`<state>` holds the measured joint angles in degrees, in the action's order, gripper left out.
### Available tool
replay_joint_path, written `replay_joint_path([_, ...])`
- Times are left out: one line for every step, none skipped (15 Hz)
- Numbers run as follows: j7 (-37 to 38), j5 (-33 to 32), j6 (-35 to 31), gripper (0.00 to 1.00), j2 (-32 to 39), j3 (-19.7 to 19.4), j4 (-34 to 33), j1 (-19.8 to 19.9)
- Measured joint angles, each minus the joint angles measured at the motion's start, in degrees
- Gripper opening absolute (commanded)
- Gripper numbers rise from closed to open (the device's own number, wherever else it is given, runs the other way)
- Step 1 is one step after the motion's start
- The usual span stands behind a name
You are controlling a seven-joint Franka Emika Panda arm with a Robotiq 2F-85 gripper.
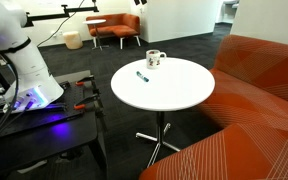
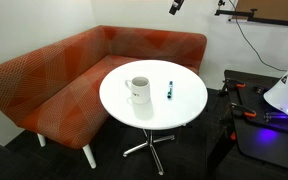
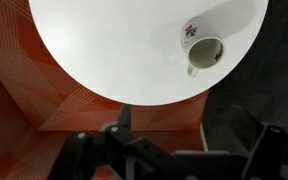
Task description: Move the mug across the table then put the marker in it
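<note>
The white mug [image 1: 154, 60] [image 2: 137, 90] with its dark print stands upright on the round white table [image 1: 174, 95] [image 2: 149, 112], near one edge. The small blue marker [image 1: 142, 75] [image 2: 170, 90] lies flat beside it, a short gap away. In the wrist view I look down from high up on the table [image 3: 114, 50] and the mug [image 3: 204, 52]; the marker does not show there. My gripper [image 3: 182, 125] hangs well above and to the side of the table, open, with nothing between its dark fingers [image 3: 122, 118].
An orange corner sofa [image 2: 54, 75] [image 1: 254, 110] wraps around two sides of the table. The robot's base stands on a dark cart [image 1: 44, 120] [image 2: 274, 125] with orange clamps close to the table. An orange sofa [image 1: 114, 28] sits far back.
</note>
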<state>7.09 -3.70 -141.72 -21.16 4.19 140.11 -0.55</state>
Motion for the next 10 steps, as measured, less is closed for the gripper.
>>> replay_joint_path([0.1, 0.3, -0.3, 1.00, 2.0, 0.4, -0.9, -0.2])
replay_joint_path([0.2, 0.5, -0.4, 1.00, 3.9, 0.9, -1.8, -0.3])
replay_joint_path([1.0, 0.5, -0.4, 1.00, 5.8, 1.3, -2.8, -0.4])
replay_joint_path([2.0, 0.5, -0.4, 1.00, 7.7, 1.7, -3.8, -0.7])
replay_joint_path([2.9, 0.5, -0.4, 1.00, 9.6, 2.0, -4.8, -0.9])
replay_joint_path([3.8, 0.5, -0.4, 1.00, 11.4, 2.4, -5.8, -1.0])
replay_joint_path([4.6, 0.5, -0.4, 1.00, 13.1, 2.6, -6.8, -1.2])
replay_joint_path([5.0, 0.5, -0.4, 1.00, 14.8, 2.7, -7.8, -1.4])
replay_joint_path([5.5, 0.4, -0.4, 1.00, 16.4, 2.7, -8.7, -1.7])
replay_joint_path([5.6, 0.4, -0.4, 1.00, 18.1, 2.7, -9.7, -1.9])
